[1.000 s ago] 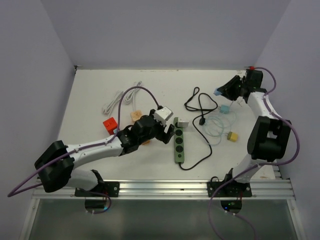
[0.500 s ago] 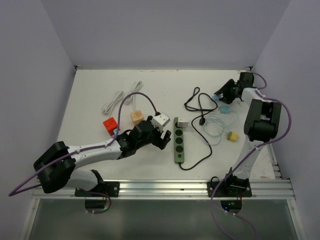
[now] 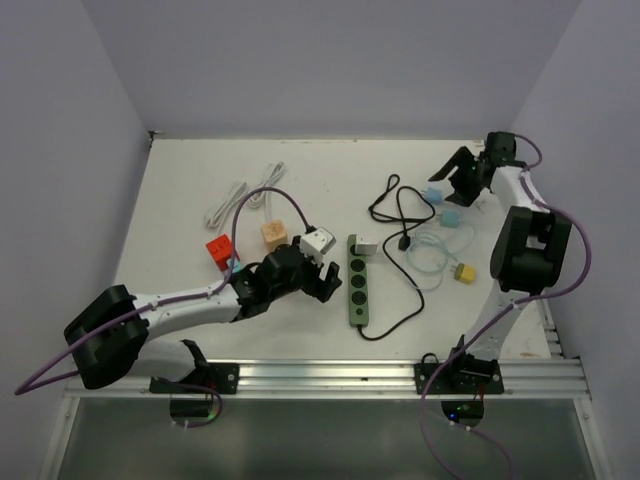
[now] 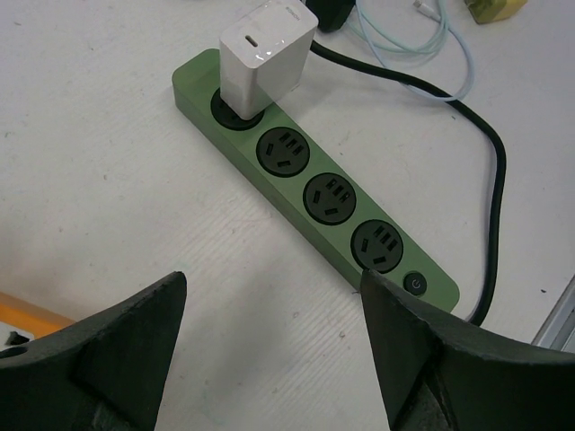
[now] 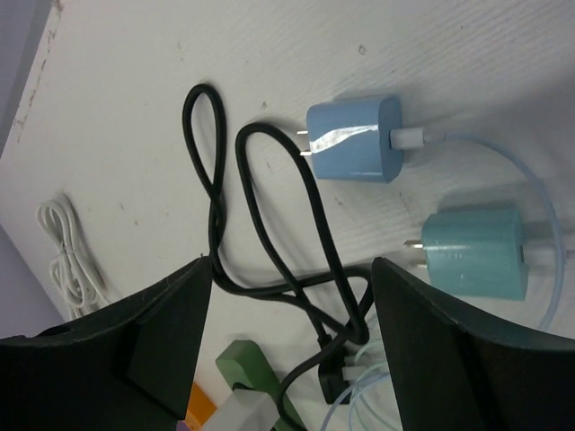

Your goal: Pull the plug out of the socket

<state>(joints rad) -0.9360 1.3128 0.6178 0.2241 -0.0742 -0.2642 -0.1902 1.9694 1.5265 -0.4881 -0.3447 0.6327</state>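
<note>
Plug [image 4: 265, 54]: seated in end socket of strip [image 4: 314, 193], on desk [image 4: 108, 180]. Both jaws: released, empty; left near strip. Step: approach. Next, you grip the plug and pull straight out.

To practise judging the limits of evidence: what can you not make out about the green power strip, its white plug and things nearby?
1. Pins of the white plug: left wrist view, buried in the end socket of the power strip.
2. Power strip, right wrist view: only a corner shows, cut by the bottom edge.
3. Orange object, left wrist view: mostly hidden behind a finger of the left gripper and cut by the frame edge.
</note>
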